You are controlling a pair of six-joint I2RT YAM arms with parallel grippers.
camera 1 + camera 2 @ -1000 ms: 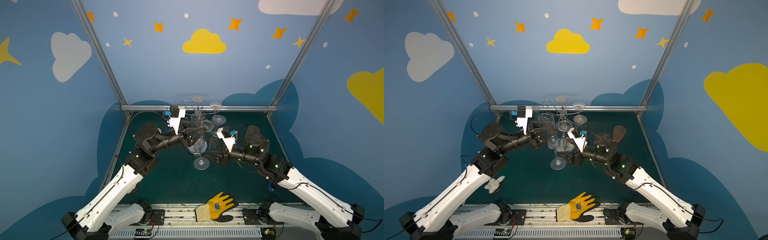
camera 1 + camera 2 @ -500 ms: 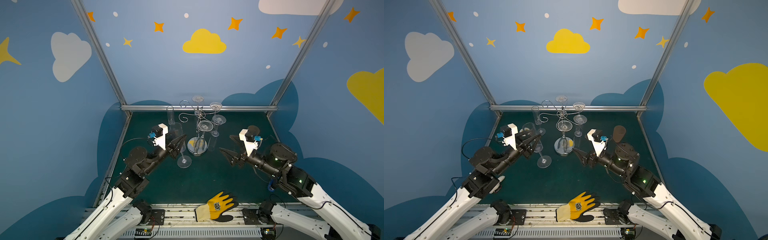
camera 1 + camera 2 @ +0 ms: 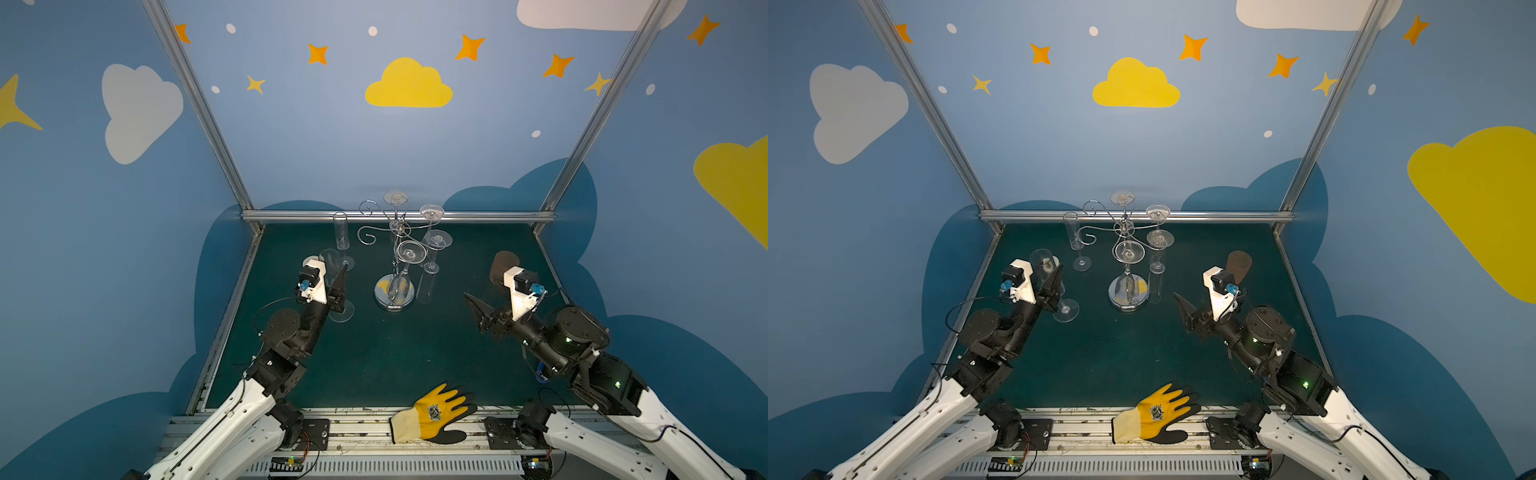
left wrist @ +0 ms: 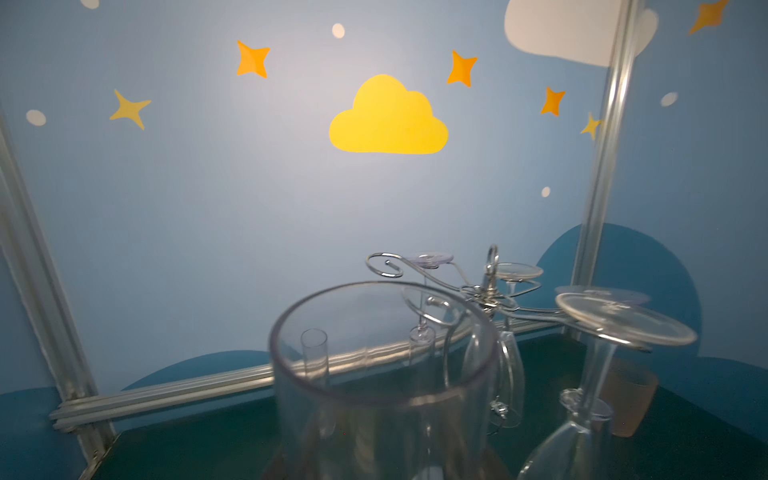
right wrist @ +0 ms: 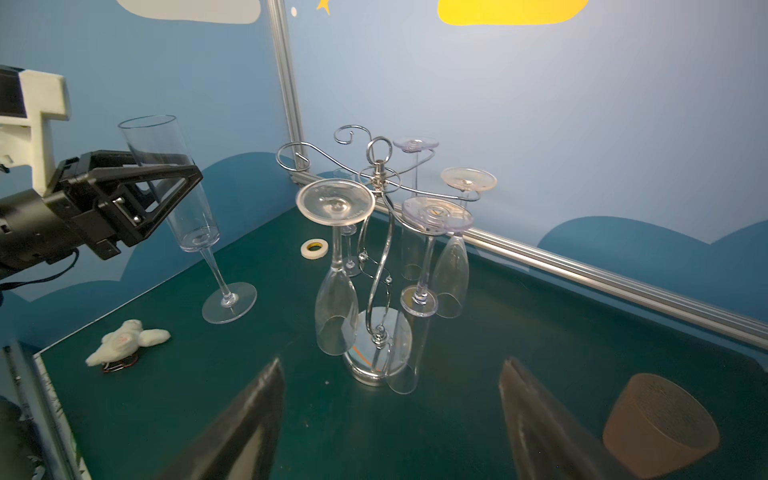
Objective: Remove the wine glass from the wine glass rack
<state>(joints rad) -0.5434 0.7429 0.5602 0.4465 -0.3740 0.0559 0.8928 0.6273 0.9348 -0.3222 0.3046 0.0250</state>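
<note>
The chrome wine glass rack [image 3: 394,296] [image 3: 1128,296] [image 5: 376,174] [image 4: 490,286] stands mid-table, and several glasses hang upside down from its arms. A clear wine glass [image 3: 331,262] [image 3: 1042,262] [image 5: 174,187] [image 4: 382,374] stands upright to the rack's left, away from it. Its foot [image 5: 228,302] sits at table level. My left gripper [image 3: 341,274] [image 3: 1058,274] [image 5: 183,168] is shut on its bowl. To the right of the rack, my right gripper [image 3: 476,311] [image 3: 1183,311] [image 5: 392,363] is open and holds nothing.
Another flute [image 3: 341,232] stands at the back left. A brown cup [image 3: 500,266] [image 5: 660,419] lies at the right. There is a tape roll [image 5: 314,248] near the back and a white plush toy [image 5: 124,340] by the left edge. A yellow glove [image 3: 436,415] lies on the front rail.
Both arms have drawn back from the rack. The left gripper carried the wine glass away from it, leftward and toward the back. The right gripper withdrew to the right, still open.
</note>
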